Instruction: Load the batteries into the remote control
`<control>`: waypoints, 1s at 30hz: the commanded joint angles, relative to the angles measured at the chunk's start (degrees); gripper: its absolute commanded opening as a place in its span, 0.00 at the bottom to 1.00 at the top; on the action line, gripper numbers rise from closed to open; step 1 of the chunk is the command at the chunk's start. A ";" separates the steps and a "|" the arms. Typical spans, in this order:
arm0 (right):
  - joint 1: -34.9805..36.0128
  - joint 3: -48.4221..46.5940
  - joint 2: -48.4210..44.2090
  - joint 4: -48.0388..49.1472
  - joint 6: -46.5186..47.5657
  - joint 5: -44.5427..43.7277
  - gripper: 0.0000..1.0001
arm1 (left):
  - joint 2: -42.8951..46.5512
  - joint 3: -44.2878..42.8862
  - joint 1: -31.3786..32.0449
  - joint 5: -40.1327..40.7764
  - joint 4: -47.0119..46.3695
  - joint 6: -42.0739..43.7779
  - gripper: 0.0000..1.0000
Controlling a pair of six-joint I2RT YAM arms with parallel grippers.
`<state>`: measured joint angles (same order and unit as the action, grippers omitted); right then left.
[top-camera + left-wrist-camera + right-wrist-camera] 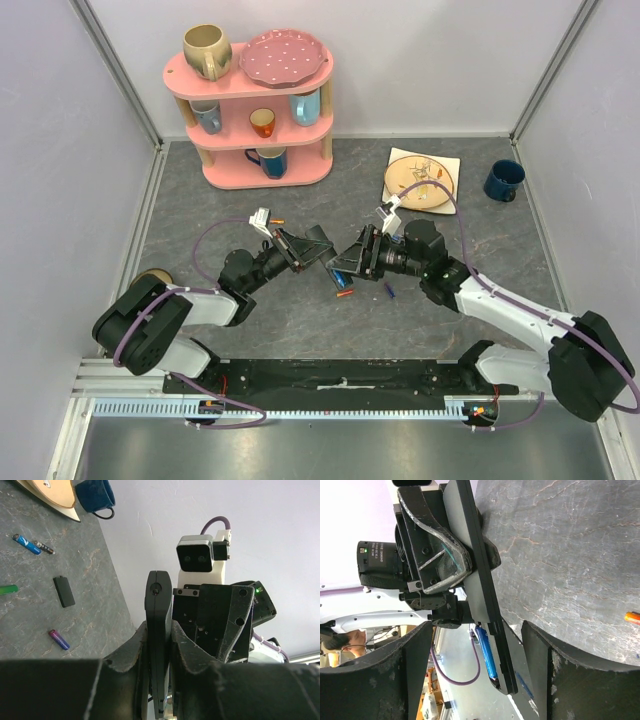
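Remote control (157, 600), centre of left-wrist view, clamped edge-on by left gripper (158, 647); right gripper (480, 680) jaws wide, empty, straddling it; blue battery (486, 655) in open slot may fall out if remote tips.

Pink 3-tier shelf (300, 178) at back L of grey table (190, 215). Top tier: beige mug (207, 50) + pink dotted plate (285, 57). Mid tier: blue mug (207, 115), orange cup (263, 122), lt-blue mug (306, 106). Bottom tier: dark blue mug (270, 160). Back R: tan plate (400, 182) on white mat (400, 155), w/ navy mug (503, 180) apart to its R.
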<state>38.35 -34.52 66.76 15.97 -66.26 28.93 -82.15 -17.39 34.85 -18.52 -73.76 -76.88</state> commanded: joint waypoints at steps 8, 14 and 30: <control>-3.37 -5.91 -4.53 -13.86 14.48 3.76 0.76 | 0.06 -0.63 -1.36 -6.16 -21.61 -3.27 0.02; -3.37 -4.59 -5.32 -14.30 17.13 6.92 0.75 | -0.47 -1.60 -1.98 -10.48 -21.61 -4.33 0.02; -3.28 2.18 -6.03 -6.48 13.79 10.53 0.70 | -1.17 -5.02 -1.89 -12.77 -21.61 -4.24 0.02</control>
<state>35.07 -33.23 61.65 4.99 -51.18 37.52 -82.91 -20.16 33.08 -30.41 -73.87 -79.70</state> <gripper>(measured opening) 0.707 0.241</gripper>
